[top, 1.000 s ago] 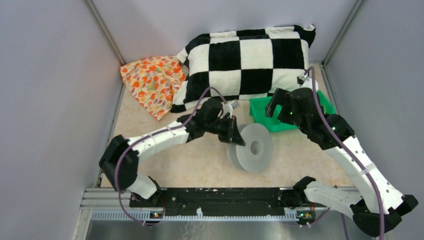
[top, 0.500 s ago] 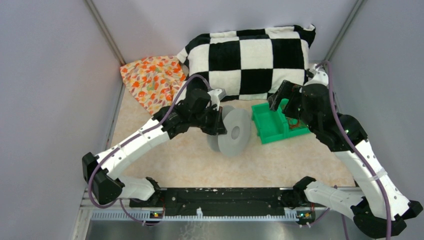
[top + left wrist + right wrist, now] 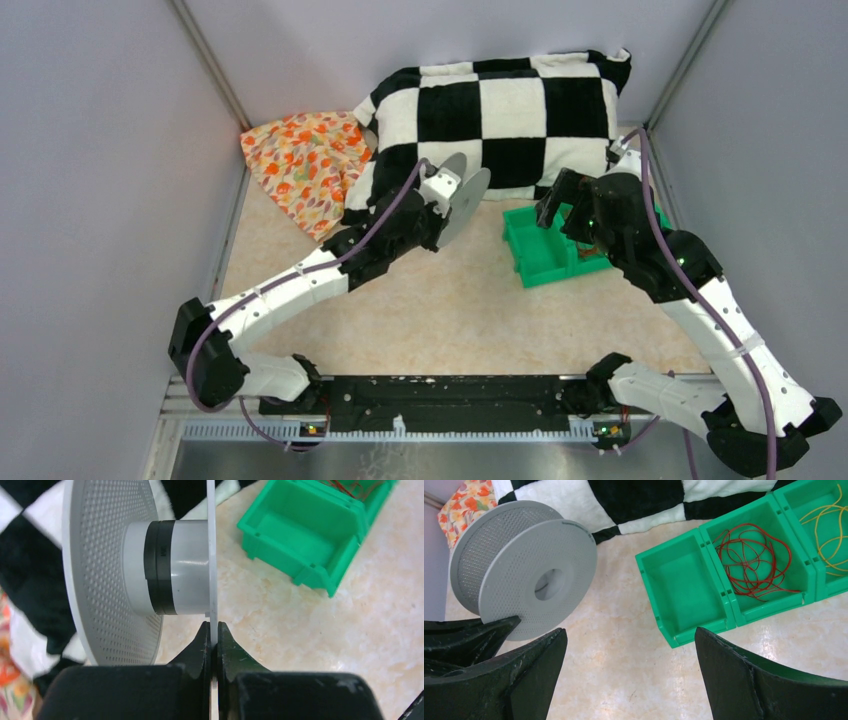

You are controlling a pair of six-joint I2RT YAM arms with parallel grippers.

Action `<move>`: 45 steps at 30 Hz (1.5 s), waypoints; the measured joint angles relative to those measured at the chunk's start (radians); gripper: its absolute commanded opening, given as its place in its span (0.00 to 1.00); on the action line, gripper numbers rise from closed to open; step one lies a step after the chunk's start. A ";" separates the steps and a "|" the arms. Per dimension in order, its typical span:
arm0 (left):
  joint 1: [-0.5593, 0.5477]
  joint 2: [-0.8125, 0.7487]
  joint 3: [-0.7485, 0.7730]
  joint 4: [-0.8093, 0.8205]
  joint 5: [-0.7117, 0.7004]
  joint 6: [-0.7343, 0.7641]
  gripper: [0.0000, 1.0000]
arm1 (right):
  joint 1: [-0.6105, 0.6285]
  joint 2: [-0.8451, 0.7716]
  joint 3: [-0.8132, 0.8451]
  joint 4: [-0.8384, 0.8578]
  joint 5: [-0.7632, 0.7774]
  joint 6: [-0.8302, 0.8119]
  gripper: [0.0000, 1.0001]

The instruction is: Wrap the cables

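Green bin [image 3: 684, 600]: the red cables [image 3: 754, 562] lie tangled in the compartment next to the empty end one, with the yellow cables [image 3: 831, 530] in the one beyond. Above the bin hangs the right gripper [image 3: 629, 635], jaws wide, holding nothing, clear of the cables. To the bin's left, the left gripper [image 3: 213, 642] is pinched tight on a flange of the grey spool [image 3: 105, 570].

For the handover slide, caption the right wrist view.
Open right end effector faces spool and bins of red cables, yellow cables.

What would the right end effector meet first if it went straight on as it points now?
Probably the bare tabletop beside the green bin's empty end compartment. Depth is unclear; the right end effector might clip that bin's wall instead.
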 measured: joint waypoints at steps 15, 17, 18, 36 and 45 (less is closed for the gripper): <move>0.338 0.165 0.071 0.066 0.804 0.315 0.00 | 0.000 -0.050 -0.035 -0.001 0.054 0.011 0.99; 0.333 0.165 0.072 0.029 0.839 0.363 0.00 | 0.000 -0.053 -0.047 0.001 0.058 0.011 0.99; 0.331 0.165 0.069 0.021 0.855 0.386 0.00 | 0.000 -0.055 -0.053 0.002 0.058 0.011 0.99; 0.356 0.189 0.042 -0.148 0.903 0.566 0.00 | 0.000 -0.033 -0.175 0.008 0.061 0.012 0.99; 0.356 0.190 0.031 -0.106 0.882 0.528 0.00 | 0.000 -0.019 -0.184 0.011 0.055 0.018 0.99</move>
